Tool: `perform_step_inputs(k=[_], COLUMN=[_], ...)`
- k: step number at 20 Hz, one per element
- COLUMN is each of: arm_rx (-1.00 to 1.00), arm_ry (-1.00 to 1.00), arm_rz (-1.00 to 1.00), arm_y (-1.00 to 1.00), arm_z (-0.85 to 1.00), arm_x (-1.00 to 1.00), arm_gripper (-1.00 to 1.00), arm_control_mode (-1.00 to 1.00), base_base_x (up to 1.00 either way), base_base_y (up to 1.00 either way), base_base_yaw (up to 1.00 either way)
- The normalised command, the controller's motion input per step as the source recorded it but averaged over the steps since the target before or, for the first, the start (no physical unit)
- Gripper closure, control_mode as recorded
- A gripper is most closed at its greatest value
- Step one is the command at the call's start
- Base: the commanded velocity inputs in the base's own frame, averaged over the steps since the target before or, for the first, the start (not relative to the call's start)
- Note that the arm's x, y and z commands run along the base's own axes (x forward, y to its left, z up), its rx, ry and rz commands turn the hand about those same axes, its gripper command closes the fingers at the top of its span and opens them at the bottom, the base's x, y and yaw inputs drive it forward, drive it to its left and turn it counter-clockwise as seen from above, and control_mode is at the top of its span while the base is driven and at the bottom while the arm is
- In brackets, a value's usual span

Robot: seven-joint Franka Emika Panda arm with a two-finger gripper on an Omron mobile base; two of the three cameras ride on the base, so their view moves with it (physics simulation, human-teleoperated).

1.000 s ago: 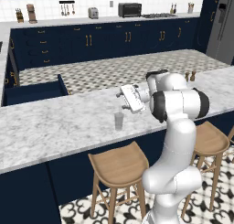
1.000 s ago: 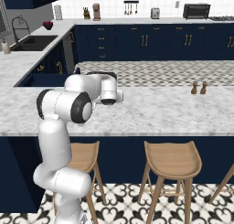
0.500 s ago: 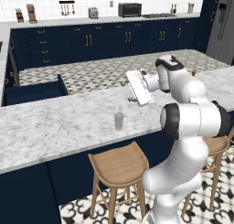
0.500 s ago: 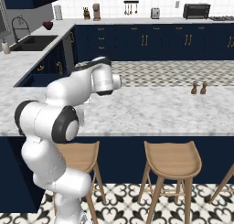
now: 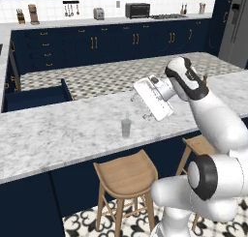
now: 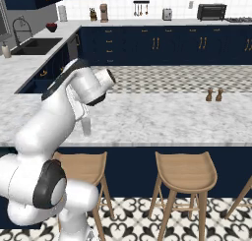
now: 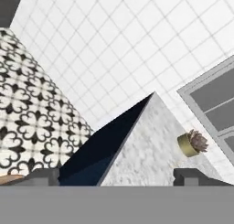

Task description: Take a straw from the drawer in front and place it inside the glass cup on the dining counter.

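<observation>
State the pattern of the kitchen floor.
The floor is tiled in a black-and-white floral motif, repeating; it shows best in the hand view.

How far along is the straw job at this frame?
Looks finished: the straw stands inside the glass cup on the dining counter. The gripper is open and empty, raised beside the cup. The drawer is open; nothing else visibly remains.

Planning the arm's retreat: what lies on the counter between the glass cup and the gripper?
Bare marble in the left base view between glass cup and open gripper.
</observation>
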Motion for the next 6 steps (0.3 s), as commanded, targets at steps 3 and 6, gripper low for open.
perform_step_inputs(k=[3, 6], arm_rx=[-0.43, -0.42], arm_ry=[-0.24, -0.21], arm_rz=[0.0, 0.0], arm_y=[0.42, 0.4], arm_z=[0.0, -0.01], arm_x=[-0.49, -0.29], arm_gripper=[-1.0, -1.0], arm_control_mode=[-1.0, -1.0], base_base_x=[0.0, 0.0], base_base_y=[0.0, 0.0], base_base_yaw=[0.0, 0.0])
